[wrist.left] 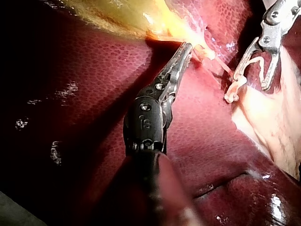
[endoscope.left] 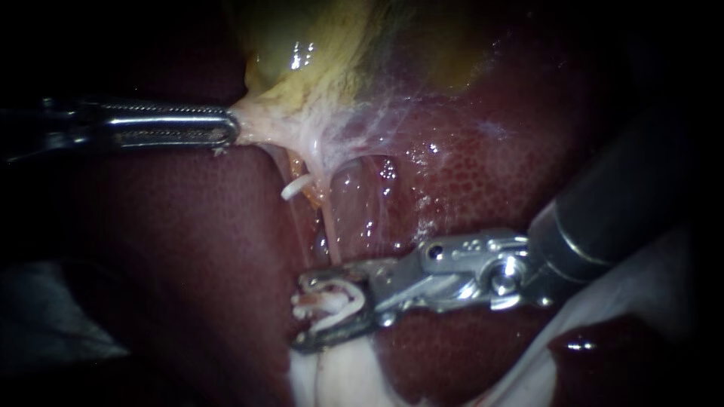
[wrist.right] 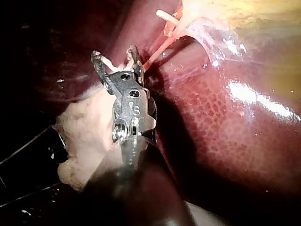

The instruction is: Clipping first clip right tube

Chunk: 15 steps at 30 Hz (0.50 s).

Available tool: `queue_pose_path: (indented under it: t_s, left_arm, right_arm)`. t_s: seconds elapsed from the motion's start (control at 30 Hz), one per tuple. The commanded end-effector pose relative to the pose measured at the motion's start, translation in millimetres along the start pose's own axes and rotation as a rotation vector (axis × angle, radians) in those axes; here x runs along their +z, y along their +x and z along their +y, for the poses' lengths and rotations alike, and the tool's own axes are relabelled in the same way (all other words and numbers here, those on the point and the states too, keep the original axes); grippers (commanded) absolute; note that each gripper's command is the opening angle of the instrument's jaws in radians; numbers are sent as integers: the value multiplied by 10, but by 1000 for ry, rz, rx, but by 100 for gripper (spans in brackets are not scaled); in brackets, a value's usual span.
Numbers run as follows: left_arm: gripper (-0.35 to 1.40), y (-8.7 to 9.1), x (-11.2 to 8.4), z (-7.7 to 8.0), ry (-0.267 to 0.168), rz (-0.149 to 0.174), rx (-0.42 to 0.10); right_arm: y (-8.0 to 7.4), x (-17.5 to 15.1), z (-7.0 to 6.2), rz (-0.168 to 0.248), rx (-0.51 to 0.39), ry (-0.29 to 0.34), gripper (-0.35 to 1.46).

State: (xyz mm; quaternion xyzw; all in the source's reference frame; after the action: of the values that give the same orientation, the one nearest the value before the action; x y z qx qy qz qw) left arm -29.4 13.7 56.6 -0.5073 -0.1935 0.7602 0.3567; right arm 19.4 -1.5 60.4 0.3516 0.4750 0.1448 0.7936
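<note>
The dark red, mottled liver (endoscope.left: 188, 249) carries everything. The yellow-green gallbladder (endoscope.left: 324, 53) lies along its far edge, and a lump of pale, whitish fatty tissue (endoscope.left: 332, 377) lies at its near edge.

The left instrument (endoscope.left: 222, 126), a slim one with ridged steel jaws, is clenched on the pale neck of tissue under the gallbladder. This stretches thin white webbing across the liver. The thin pink tube (endoscope.left: 326, 226) runs from that stretched tissue toward the right instrument (endoscope.left: 302, 313), a steel-hinged one on a dark shaft. Its jaws stand apart and grasp a white plastic clip (endoscope.left: 332, 303) seated between them and touching both.

A small white curved piece (endoscope.left: 296, 188) sits on a strand just beside the tube, near the left instrument's grip. The webbing and a glossy fold of tissue crowd the tube's other side.

The endoscope view shows the tube's lower end passing behind the upper jaw at the clip. The right wrist view shows it as a reddish line reaching the side of one jaw. The left wrist view shows it meeting a jaw tip, with the clip's legs hanging open. No view settles whether the tube lies inside the clip.

The right instrument's shaft hides the fatty lump's middle in its own wrist view. The left instrument's shaft fades into darkness toward the endoscope view's border.
</note>
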Motion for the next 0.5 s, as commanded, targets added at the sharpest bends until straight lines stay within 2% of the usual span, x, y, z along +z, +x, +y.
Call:
queue_pose_path:
  t_s: [0.03,0.27,0.5]
  left_arm:
    - [-35,0,-1,0,-1,0,0]
    - [-35,1,-1,-1,-2,0,0]
    - [-35,0,-2,-1,-2,0,0]
  right_arm:
    - [1,-6,0,1,-1,-1,50]
    - [-4,-34,0,6,31,-7,50]
    - [-14,-42,16,7,47,-15,50]
